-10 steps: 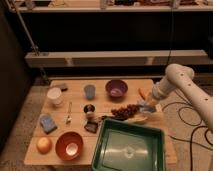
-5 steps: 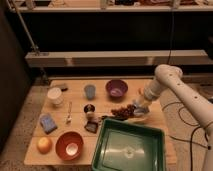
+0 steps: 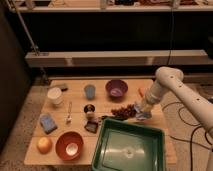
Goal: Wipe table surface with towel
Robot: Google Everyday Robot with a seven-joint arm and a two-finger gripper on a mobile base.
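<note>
My gripper (image 3: 142, 113) is at the end of the white arm (image 3: 167, 82), low over the right side of the wooden table (image 3: 75, 104). A pale bluish-white bunched thing (image 3: 143, 117), possibly the towel, is held in the gripper above the table's right part. A dark reddish cluster on the table (image 3: 125, 111) sits just left of the gripper.
A green tray (image 3: 131, 149) fills the front right. A purple bowl (image 3: 116, 89), blue cup (image 3: 90, 91), white cup (image 3: 55, 95), spoon (image 3: 69, 113), small tin (image 3: 90, 109), blue sponge (image 3: 48, 123), orange fruit (image 3: 44, 145) and red bowl (image 3: 70, 145) stand around the table.
The arm has shifted only slightly, keeping the gripper just beside the dark cluster. The table's objects have not moved.
</note>
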